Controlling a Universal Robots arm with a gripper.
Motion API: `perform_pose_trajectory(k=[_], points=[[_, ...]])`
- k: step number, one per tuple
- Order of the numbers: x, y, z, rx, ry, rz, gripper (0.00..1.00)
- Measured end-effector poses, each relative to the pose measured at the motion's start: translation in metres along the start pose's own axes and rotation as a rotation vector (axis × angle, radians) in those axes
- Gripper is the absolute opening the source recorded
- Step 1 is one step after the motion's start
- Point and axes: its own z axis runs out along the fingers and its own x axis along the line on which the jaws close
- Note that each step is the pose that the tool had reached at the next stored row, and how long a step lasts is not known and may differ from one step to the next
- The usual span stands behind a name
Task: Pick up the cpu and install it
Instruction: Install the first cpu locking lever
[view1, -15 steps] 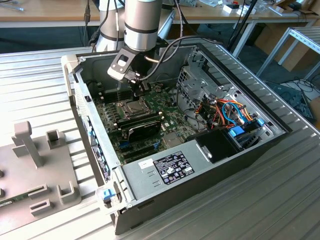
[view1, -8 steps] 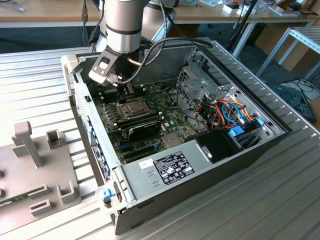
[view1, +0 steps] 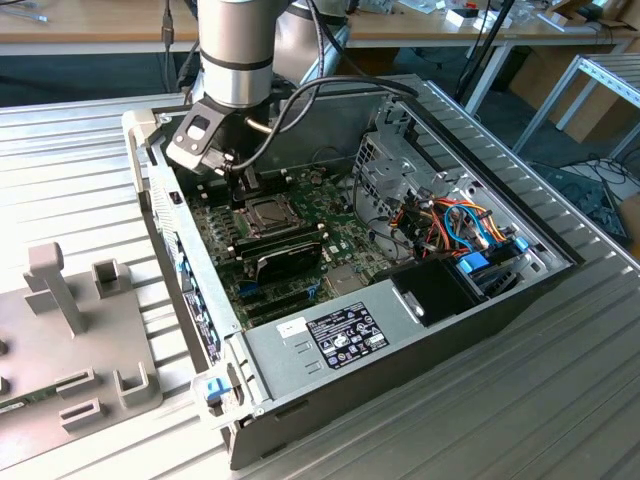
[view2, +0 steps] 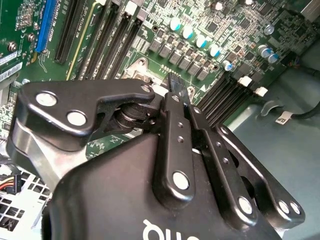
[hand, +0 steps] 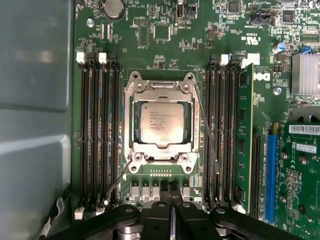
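Gripper (hand: 172, 188), fingers pressed together and empty, hovers low inside the open computer case (view1: 322, 130) at the exterior view's upper left, over the green motherboard (hand: 165, 47). The cpu (hand: 161, 121) sits within its socket frame (hand: 160, 86).

Open air above the socket (hand: 160, 86)
My tool (hand: 171, 189) hangs just off the socket's edge, near the cpu (hand: 161, 121). Low memory slots (hand: 97, 130) flank both sides, and the case wall (hand: 35, 100) rises beyond one bank.
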Motion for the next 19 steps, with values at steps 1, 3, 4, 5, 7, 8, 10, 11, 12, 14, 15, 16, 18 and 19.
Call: perform_pose_trajectory(k=[1, 3, 4, 5, 7, 8, 10, 11, 12, 14, 15, 16, 18, 19], points=[[0.0000, 0.0000, 0.0000, 0.0000, 0.0000, 0.000, 0.11], [0.0000, -0.0003, 0.0000, 0.0001, 0.0000, 0.000, 0.11], [0.0000, -0.0009, 0.0000, 0.0000, 0.0000, 0.000, 0.11], [0.0000, -0.0018, -0.0001, 0.0001, 0.0000, 0.000, 0.11], [0.0000, -0.0025, -0.0001, 0.0000, 0.0011, 0.000, 0.11], [0.0000, -0.0028, -0.0001, -0.0001, 0.0076, 0.000, 0.11], [0.0000, -0.0031, -0.0001, -0.0001, 0.0155, 0.000, 0.11], [0.0001, -0.0032, -0.0001, -0.0002, 0.0171, 0.000, 0.11], [0.0001, -0.0032, -0.0001, -0.0002, 0.0172, 0.000, 0.11], [0.0000, -0.0033, -0.0001, -0.0003, 0.0172, 0.000, 0.11], [0.0000, -0.0033, -0.0001, -0.0002, 0.0172, 0.000, 0.11], [0.0000, -0.0034, -0.0001, -0.0002, 0.0172, 0.000, 0.11], [0.0000, -0.0034, -0.0001, -0.0003, 0.0172, 0.000, 0.11], [0.0000, -0.0034, -0.0001, -0.0002, 0.0172, 0.000, 0.11]])
